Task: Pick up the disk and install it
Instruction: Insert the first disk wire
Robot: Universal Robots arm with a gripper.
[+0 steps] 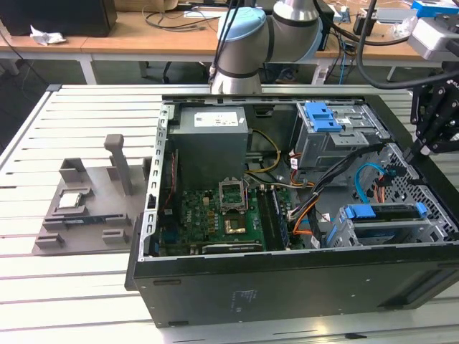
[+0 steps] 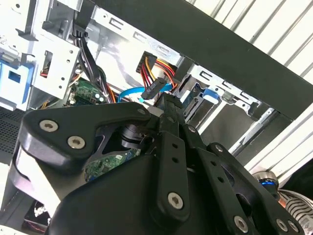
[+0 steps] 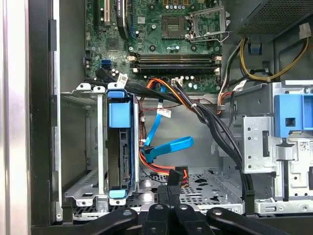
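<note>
The disk [image 1: 380,213], a drive in a blue bracket, sits slotted edge-on in the silver drive cage [image 1: 344,233] at the case's front corner, on the exterior view's right. The first wrist view shows the disk [image 3: 121,117] standing between the cage's [image 3: 83,147] rails. My gripper [image 1: 416,149] hangs over the case's right wall, above and apart from the disk. Its black fingers [image 3: 163,196] lie together with nothing between them, and the gripper [image 2: 166,104] points into the case.
The open black computer case [image 1: 287,287] lies on a white slatted table [image 1: 72,287]. Inside are a motherboard [image 1: 215,215], a power supply [image 1: 211,136], an upper bay with a blue latch [image 1: 321,116] and loose cables [image 3: 168,147]. A grey fixture tray [image 1: 86,208] stands to the exterior view's left.
</note>
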